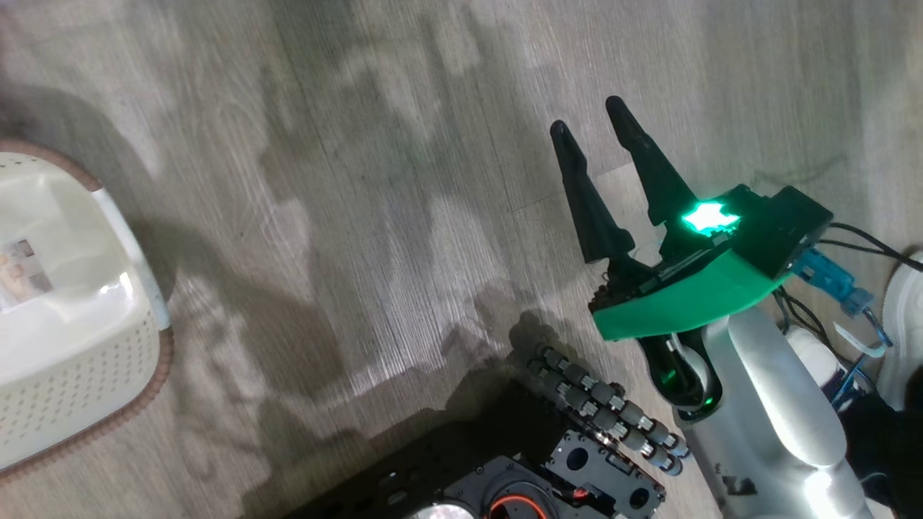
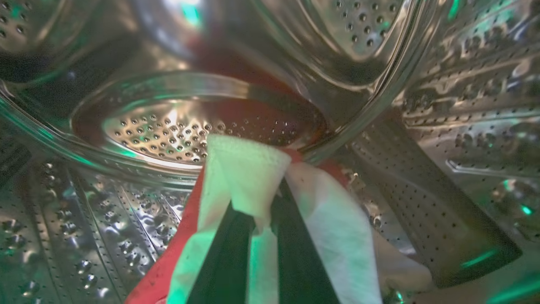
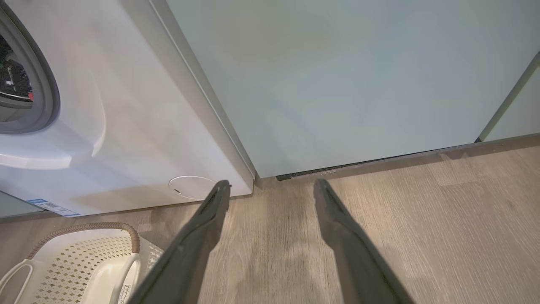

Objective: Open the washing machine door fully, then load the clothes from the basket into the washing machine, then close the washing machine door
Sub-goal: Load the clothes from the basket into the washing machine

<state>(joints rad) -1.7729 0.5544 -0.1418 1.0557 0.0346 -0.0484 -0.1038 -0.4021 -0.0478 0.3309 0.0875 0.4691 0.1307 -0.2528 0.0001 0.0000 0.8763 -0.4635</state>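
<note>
Deep inside the drum (image 2: pixel 443 126), my L pincer (image 2: pixel 259 219) is clenched on the red garment (image 2: pixel 247 169). Its pale side faces the wrist cam w/ red along the edges, and cloth drapes right over both fingertips, so the tips are hidden. Garment's in the drum but not let go, so I judge the step in hand is the drop. To do it well I'd lower toward the drum floor, spread the fingers wide and give the cloth a sec to slide off, bc that fold over the tips looks likely to cling. Then I'd back out straight, watching nothing trails w/ me over the grey rubber seal (image 3: pixel 51 99). Raised ridge (image 2: pixel 430 211) on the drum wall sits just right of the fingers, a snag risk if I swing sideways. Outward: R pincer (image 3: pixel 272 185) is spread and empty, hovering above the wood floor (image 3: pixel 422 211), pointing at the corner where the washer (image 3: pixel 126 126), w/ its round flap (image 3: pixel 192 187), meets the pale cabinet (image 3: pixel 337 84). Basket (image 1: pixel 86 375) sits on the floor near the washer front, at my left; the part I see has only a sticker (image 1: pixel 21 277). Door comes after, and the basket may crowd its swing, can't tell from here.
</note>
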